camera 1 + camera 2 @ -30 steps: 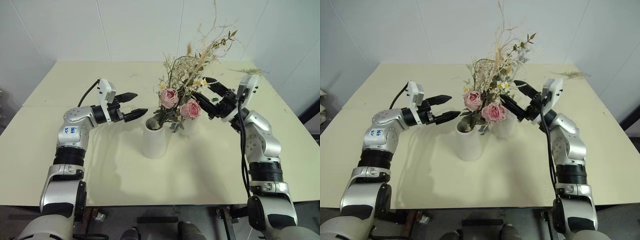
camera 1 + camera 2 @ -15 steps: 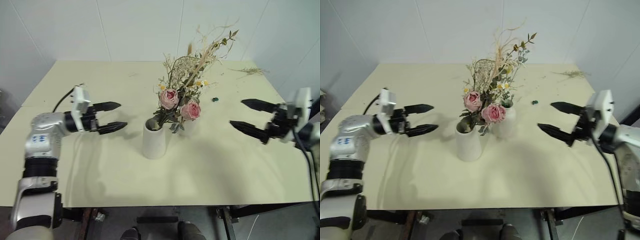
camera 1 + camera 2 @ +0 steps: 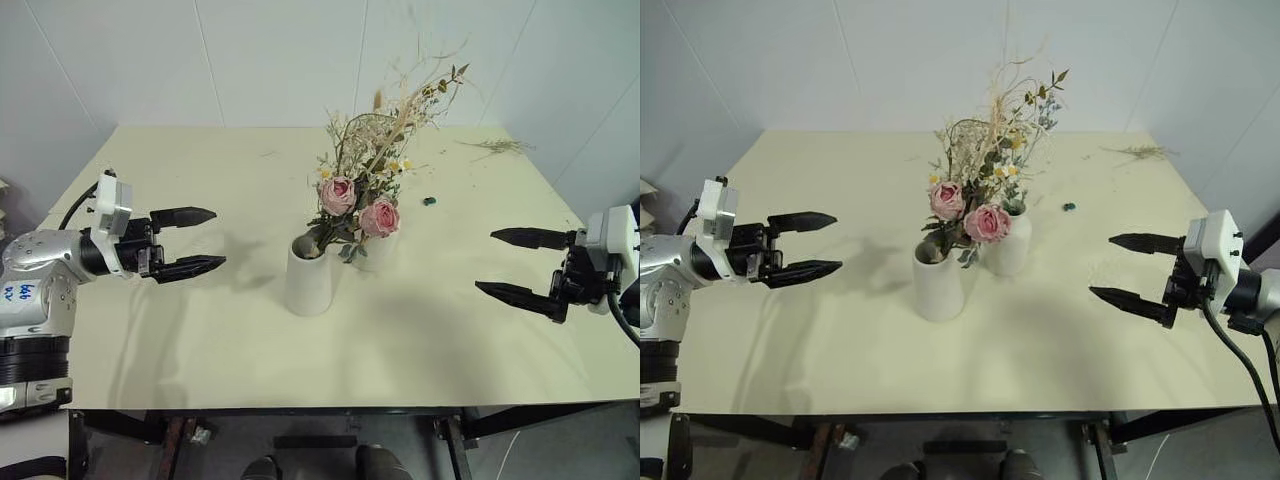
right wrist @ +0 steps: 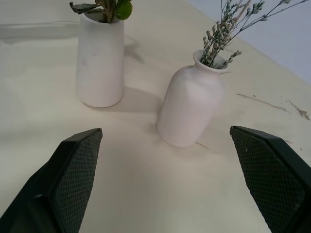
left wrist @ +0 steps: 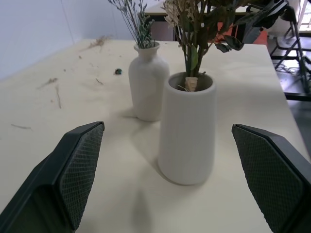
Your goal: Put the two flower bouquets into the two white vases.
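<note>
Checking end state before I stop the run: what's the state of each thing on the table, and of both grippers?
Tall vase: upright, holds the rose bouquet.
Bottle vase: upright, holds the slim bouquet, just behind the tall vase.
Rose bouquet: stems in the tall vase, leaning toward the bottle vase.
Slim bouquet: stems in the narrow neck.
Left gripper: open, empty, apart from the vases.
Right gripper: open, empty, apart from the vases.

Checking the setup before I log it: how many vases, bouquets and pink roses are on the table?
Vases: 2, tall vase and bottle vase
Bouquets: 2, rose bouquet and slim bouquet
Pink roses: 2, and
Total: 6
</note>
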`<state>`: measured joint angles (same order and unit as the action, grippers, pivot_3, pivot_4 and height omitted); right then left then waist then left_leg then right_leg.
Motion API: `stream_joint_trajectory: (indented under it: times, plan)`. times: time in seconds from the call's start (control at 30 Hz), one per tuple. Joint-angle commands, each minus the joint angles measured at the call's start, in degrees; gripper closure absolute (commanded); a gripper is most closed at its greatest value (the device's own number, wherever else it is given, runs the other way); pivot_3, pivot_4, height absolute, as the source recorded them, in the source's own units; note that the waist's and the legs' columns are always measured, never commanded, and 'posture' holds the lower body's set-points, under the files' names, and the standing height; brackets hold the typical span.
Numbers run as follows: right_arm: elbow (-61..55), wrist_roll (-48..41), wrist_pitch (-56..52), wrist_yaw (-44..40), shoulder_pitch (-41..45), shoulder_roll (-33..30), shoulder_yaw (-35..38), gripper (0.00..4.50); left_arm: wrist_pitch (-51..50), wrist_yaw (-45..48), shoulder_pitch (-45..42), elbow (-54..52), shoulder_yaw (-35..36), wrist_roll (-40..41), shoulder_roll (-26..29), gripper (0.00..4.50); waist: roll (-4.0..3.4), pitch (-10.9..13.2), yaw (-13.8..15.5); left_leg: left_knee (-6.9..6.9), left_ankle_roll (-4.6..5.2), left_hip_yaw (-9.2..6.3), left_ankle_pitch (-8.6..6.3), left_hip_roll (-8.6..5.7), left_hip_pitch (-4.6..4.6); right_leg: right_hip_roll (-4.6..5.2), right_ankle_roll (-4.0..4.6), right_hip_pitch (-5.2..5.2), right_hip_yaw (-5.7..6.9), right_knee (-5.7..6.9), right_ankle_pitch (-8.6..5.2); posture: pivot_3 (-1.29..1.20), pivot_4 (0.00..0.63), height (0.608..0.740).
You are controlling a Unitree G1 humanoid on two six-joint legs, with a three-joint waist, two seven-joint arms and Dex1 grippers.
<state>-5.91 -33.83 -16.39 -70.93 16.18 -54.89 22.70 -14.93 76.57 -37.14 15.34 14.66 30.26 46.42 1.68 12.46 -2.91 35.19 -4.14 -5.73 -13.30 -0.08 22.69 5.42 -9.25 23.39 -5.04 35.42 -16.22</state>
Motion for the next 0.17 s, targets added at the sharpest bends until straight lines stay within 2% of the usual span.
stream_joint_trajectory:
  times: [0.03,0.17]
  plan:
    - [0.64,0.25,1.56,-0.34,0.42,-0.40,0.48,0.05,2.43,-1.30,-1.93,0.73,-0.03,-0.40,-1.08,0.00,0.00,0.00,0.10,0.00,0.00,-0.01,0.00,0.00,0.01,0.00,0.00,0.00,0.00,0.00,0.00,0.00,0.150,0.740]
    - [1.75,1.27,2.50,0.81,2.28,0.50,-0.85,0.05,4.77,-1.73,-4.09,3.95,-1.11,-1.44,-2.83,0.00,0.00,0.00,0.14,-0.01,0.01,0.00,-0.02,0.00,0.02,0.00,-0.01,0.02,0.00,0.00,0.00,0.00,0.150,0.740]
